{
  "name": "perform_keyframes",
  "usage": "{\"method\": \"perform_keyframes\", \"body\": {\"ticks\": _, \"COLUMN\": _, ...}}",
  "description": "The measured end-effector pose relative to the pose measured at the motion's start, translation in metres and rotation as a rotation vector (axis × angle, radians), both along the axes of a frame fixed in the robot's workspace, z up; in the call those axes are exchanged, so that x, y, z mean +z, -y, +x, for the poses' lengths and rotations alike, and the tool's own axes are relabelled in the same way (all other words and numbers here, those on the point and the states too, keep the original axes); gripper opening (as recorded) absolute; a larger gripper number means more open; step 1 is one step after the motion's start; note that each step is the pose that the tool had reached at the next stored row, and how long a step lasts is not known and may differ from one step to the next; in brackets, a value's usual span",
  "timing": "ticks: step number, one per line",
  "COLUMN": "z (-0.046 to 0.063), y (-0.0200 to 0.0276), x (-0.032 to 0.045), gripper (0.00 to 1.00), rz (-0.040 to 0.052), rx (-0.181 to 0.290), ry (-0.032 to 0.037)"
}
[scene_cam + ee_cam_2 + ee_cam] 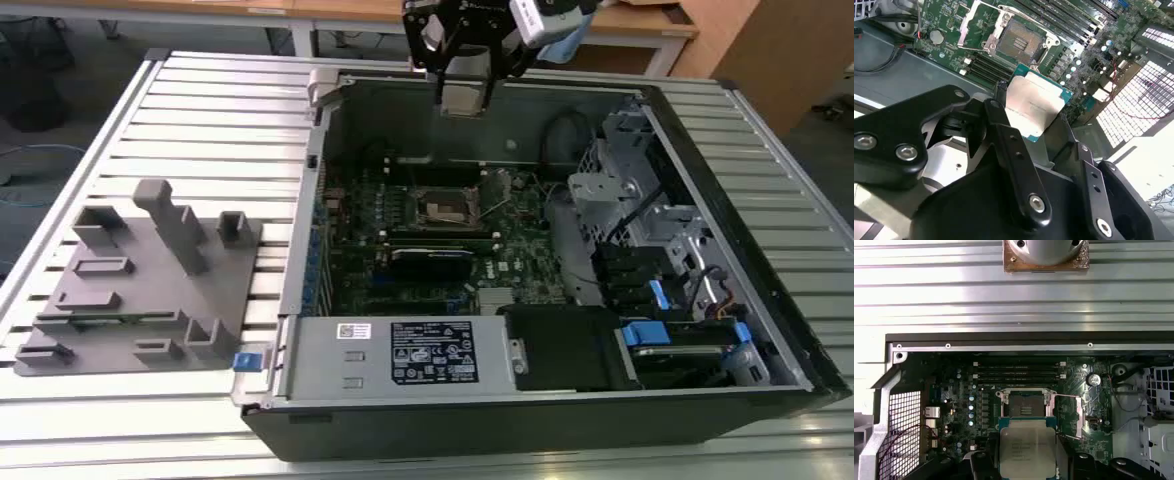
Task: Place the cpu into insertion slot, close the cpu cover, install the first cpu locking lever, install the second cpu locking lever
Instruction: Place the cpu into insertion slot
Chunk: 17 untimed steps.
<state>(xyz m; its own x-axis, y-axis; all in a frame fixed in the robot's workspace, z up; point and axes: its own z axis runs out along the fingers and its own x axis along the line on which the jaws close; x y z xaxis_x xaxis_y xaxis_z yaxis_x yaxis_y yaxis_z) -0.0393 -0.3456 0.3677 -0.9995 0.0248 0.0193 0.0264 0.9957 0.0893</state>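
The cpu is pinched by its edges between the black fingers of the hand, its silvery top facing both wrist cameras, and it hangs above the open computer case. Below the hand, inside that case, the green motherboard carries the insertion slot, which is empty with its contacts bare. The exterior view adds a grey fixture on the slatted counter, well apart from the hand.
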Motion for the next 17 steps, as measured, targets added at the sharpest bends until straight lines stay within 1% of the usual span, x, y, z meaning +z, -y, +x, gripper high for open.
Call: {"method": "perform_keyframes", "body": {"ticks": 17, "z": 0.0000, "y": 0.0000, "x": -0.0032, "gripper": 0.54, "rz": -0.0003, "rx": 0.000, "ry": 0.0002}}
